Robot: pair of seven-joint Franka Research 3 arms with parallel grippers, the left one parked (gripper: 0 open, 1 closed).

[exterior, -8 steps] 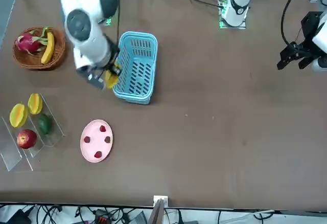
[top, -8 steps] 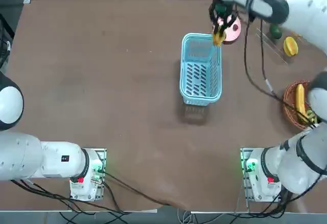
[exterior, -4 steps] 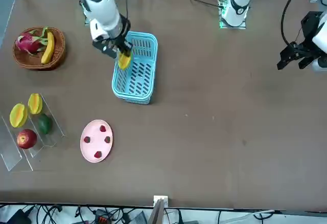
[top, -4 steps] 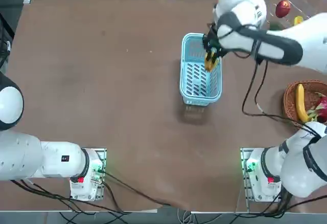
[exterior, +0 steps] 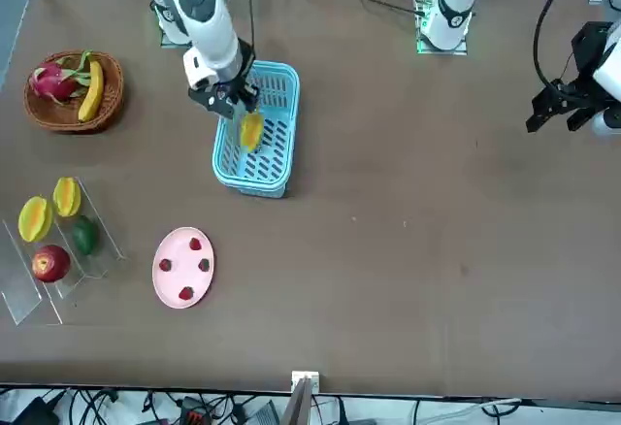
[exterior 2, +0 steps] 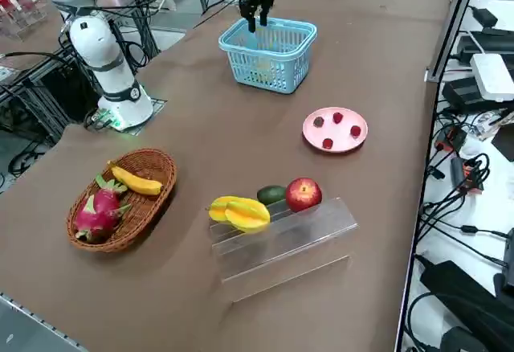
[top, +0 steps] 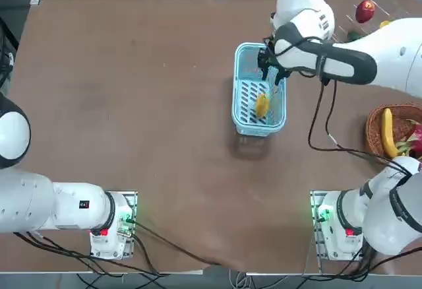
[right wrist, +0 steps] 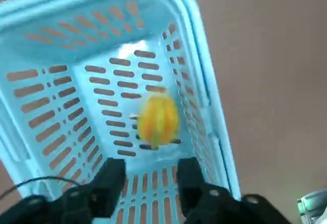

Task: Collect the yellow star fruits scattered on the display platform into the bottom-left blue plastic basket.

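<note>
Star fruit [right wrist: 157,119], one of the yellow-orange ridged ovals, is inside the blue plastic basket [top: 246,112], seen below the right gripper [right wrist: 146,180] and clear of its fingers; whether it already rests on the slotted floor I cannot tell; the jaws stand parted with nothing between them. From overhead the right arm reaches across the table from its base, its white forearm bent over the basket's far end, the gripper [top: 271,72] pointing straight down above the rim. The basket is a light blue rectangle of plastic with rounded corners and rows of slots in its walls and bottom, standing on the brown table [top: 132,117]. In the overhead view the fruit [top: 262,103] has its long axis roughly along the basket's length, pointed ends toward the short walls (the wrist view shows its ribs running end to end). Two more star fruits [exterior 2: 238,211] lie side by side on the clear stepped display platform [exterior 2: 289,243], next to a green fruit [exterior 2: 271,194] and a red apple [exterior 2: 303,194].
</note>
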